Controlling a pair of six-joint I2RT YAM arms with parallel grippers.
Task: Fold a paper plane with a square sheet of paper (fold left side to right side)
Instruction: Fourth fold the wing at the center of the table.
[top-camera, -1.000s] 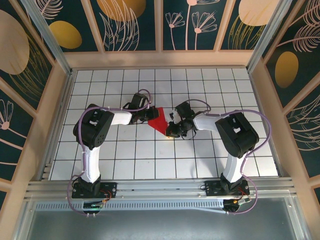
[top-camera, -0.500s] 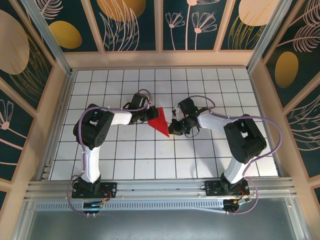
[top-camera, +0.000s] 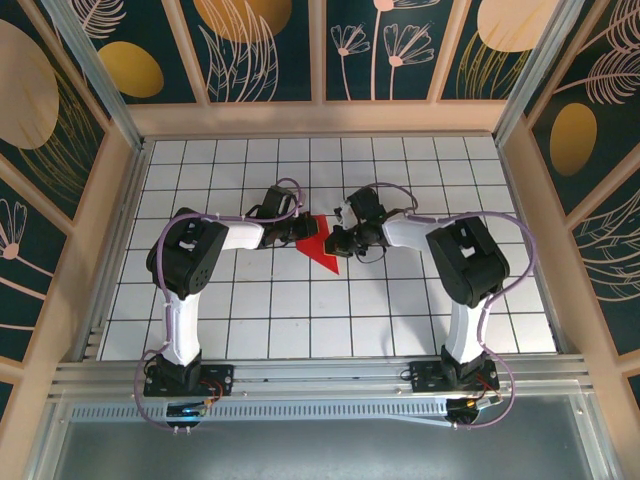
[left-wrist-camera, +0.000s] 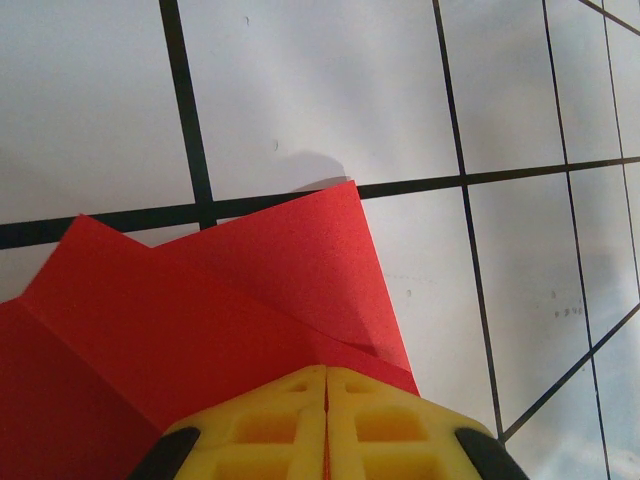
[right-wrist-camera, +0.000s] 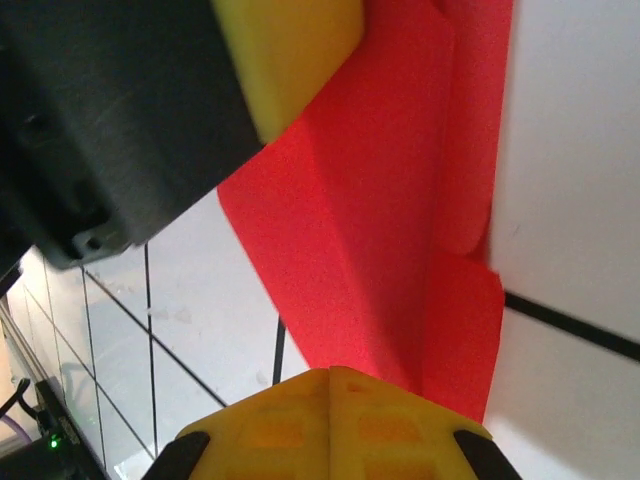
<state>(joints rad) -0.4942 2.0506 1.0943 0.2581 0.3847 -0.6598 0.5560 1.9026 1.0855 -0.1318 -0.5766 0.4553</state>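
On the gridded table (top-camera: 250, 300), the left gripper (top-camera: 298, 233) is resting with its fingers (left-wrist-camera: 260, 425) fully together on the left side of the red paper (top-camera: 322, 250). The paper is lying mid-table as a creased triangle, with overlapping flaps and its tip pointing toward the arm bases. The right gripper (top-camera: 336, 243) is likewise closed and seemingly pressing on the paper's right edge. The left gripper's black body is covering one corner of the paper in the right wrist view.

The tabletop (top-camera: 250, 300) is white, with a grid of thin black lines, and a light wooden frame (top-camera: 320, 118) runs around it. Above the frame stand dark wall panels (top-camera: 270, 50) with golden circles and pale plant drawings. Metal rails (top-camera: 320, 375) lie along the near edge
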